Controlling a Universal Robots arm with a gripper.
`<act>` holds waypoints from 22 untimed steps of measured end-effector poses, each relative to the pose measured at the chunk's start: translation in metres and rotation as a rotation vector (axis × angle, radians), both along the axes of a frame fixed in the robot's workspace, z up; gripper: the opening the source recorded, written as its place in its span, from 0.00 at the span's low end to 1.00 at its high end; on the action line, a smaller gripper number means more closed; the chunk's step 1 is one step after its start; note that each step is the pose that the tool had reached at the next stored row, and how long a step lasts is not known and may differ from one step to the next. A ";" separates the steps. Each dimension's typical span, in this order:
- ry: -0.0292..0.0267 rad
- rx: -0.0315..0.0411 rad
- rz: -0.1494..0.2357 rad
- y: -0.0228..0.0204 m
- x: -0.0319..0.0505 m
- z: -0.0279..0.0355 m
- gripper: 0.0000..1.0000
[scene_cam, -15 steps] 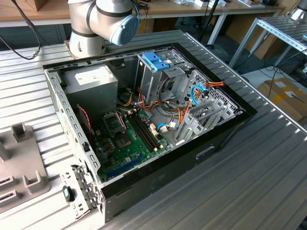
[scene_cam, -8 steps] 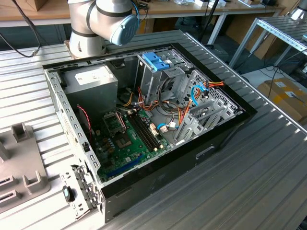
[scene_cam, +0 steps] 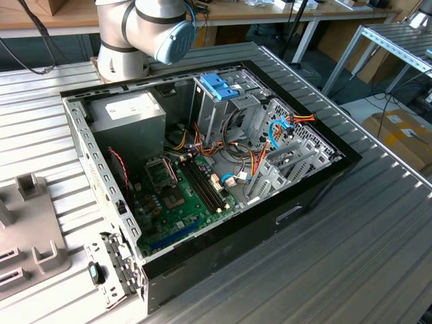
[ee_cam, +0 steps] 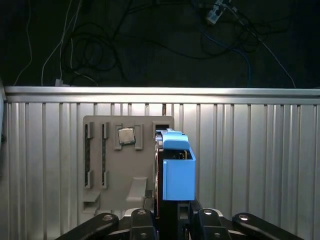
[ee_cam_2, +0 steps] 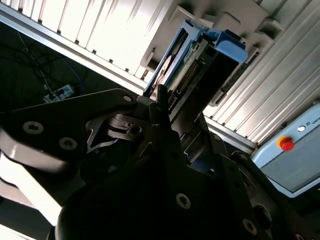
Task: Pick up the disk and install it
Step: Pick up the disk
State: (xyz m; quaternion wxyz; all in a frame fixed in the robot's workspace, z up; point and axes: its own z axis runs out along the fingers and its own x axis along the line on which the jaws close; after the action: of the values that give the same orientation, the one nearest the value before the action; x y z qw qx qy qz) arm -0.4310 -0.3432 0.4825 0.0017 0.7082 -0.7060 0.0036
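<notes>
Silver-grey disk [ee_cam: 159, 175] with a blue plastic bracket [ee_cam: 178, 172], clamped on edge in the robot's gripper [ee_cam: 172, 215].
In the first wrist view the black fingers [ee_cam: 201, 216] press against both flat sides of the disk. It stands edge-on over a grey holder plate [ee_cam: 115, 170] lying on the ribbed metal table [ee_cam: 250, 165], and a square chip [ee_cam: 126, 135] sits in the plate just beside it. The second wrist view shows the disk's green circuit-board side [ee_cam_2: 186, 64] near the plate's slots; whether they touch cannot be told. In the exterior view an open computer case [scene_cam: 79, 145] lies on the table, close beside the plate.
</notes>
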 end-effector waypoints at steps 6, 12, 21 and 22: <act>0.0001 0.0000 0.000 0.0000 0.0006 0.0003 0.35; 0.0000 0.0000 0.000 0.0000 0.0069 0.0002 0.35; -0.0001 0.0000 0.000 0.0000 0.0163 0.0002 0.35; 0.0000 0.0000 0.000 0.0000 0.0173 0.0002 0.35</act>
State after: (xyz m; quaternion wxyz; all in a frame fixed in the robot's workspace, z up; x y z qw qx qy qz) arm -0.4137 -0.3432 0.4827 0.0017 0.7083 -0.7059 0.0036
